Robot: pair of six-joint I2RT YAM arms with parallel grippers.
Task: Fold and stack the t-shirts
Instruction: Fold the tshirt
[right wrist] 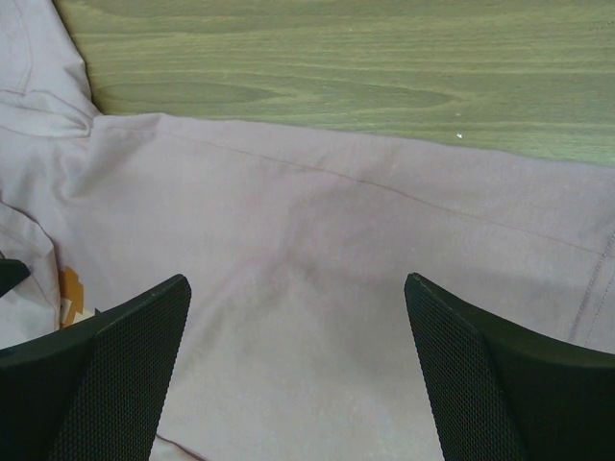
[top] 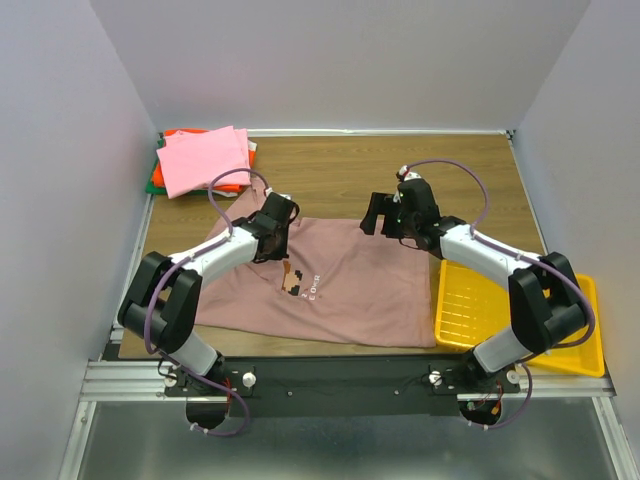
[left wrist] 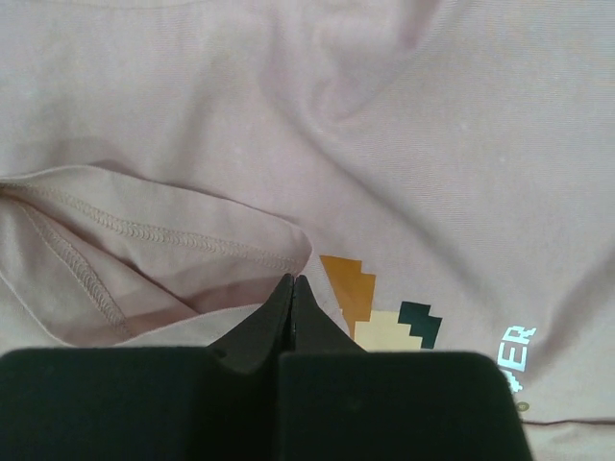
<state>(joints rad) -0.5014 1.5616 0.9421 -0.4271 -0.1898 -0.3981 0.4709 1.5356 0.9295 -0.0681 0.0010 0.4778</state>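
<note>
A dusty mauve-pink t-shirt [top: 340,290] with a pixel-art print [top: 297,281] lies spread on the wooden table. My left gripper [top: 272,232] is shut, its tips [left wrist: 291,280] resting over the shirt next to a stitched fold [left wrist: 144,230] and the print [left wrist: 380,317]; no cloth shows between the jaws. My right gripper [top: 383,216] is open and empty over the shirt's far right part [right wrist: 295,288]. At the back left is a stack of folded shirts: bright pink [top: 203,160] on top, orange-red [top: 180,133] and green [top: 154,186] showing beneath.
A yellow plastic tray [top: 480,310] stands at the right, touching the shirt's right edge. Bare wood table [top: 330,170] lies behind the shirt, also in the right wrist view [right wrist: 336,67]. White walls close in three sides.
</note>
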